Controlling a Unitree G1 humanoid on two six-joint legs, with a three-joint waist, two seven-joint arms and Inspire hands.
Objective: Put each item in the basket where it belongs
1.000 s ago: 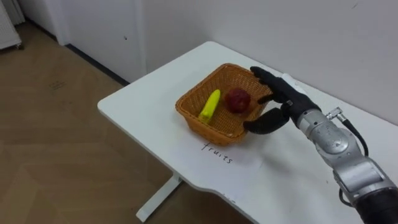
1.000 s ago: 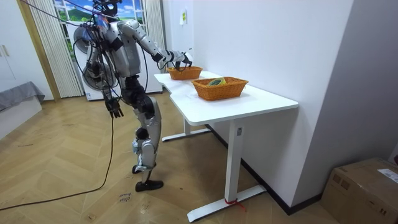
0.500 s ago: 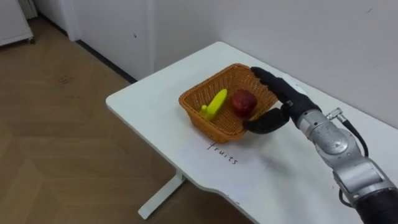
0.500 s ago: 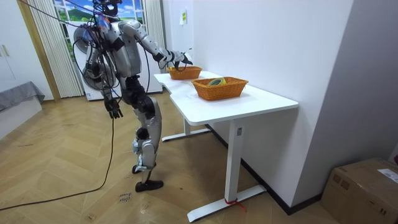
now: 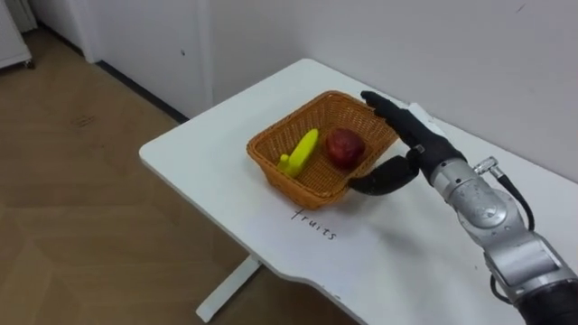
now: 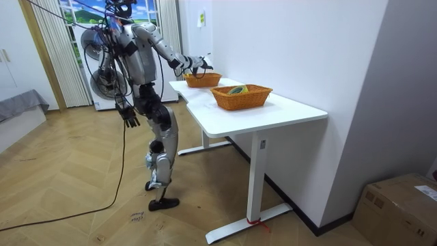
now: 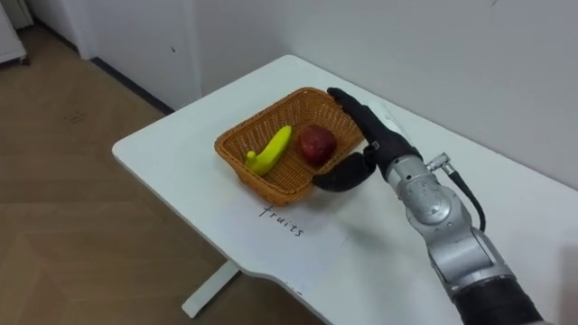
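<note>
Right hand (image 5: 414, 149): open. Fingers (image 5: 388, 113) are straight and laid along the right rim of the woven tan wicker basket (image 5: 302, 185), with the tips at its far right corner. The thumb is bent inward against the outside of the basket's near right corner. The hand touches the basket, but nothing is held inside it.

Fruit, both inside that basket:
- dark red apple (image 5: 344, 145): just left of the palm, in the basket's right half, close to the fingers. Can't tell if it touches them.
- yellow banana (image 5: 301, 151): further left of the hand, beyond the apple. It lies lengthwise, just beside the apple, and looks slightly apart from it.

The basket sits on the white rectangular table (image 5: 199, 162), near the table's left end as seen from the hand. A handwritten label (image 5: 314, 226) is on the tabletop, on the near side of the thumb and just in front of the basket's front wall.

In the room view, the robot stands on the wood floor (image 6: 82, 205) at the table end on the room view's left, with its right arm stretched out to the basket. Left hand (image 6: 128, 117) hangs by the hip, well away from the table, with fingers loose and nothing in it. A second wicker basket (image 6: 239, 102) sits further along the table, well apart from the right hand. There's something greenish in it, too small to identify.
</note>
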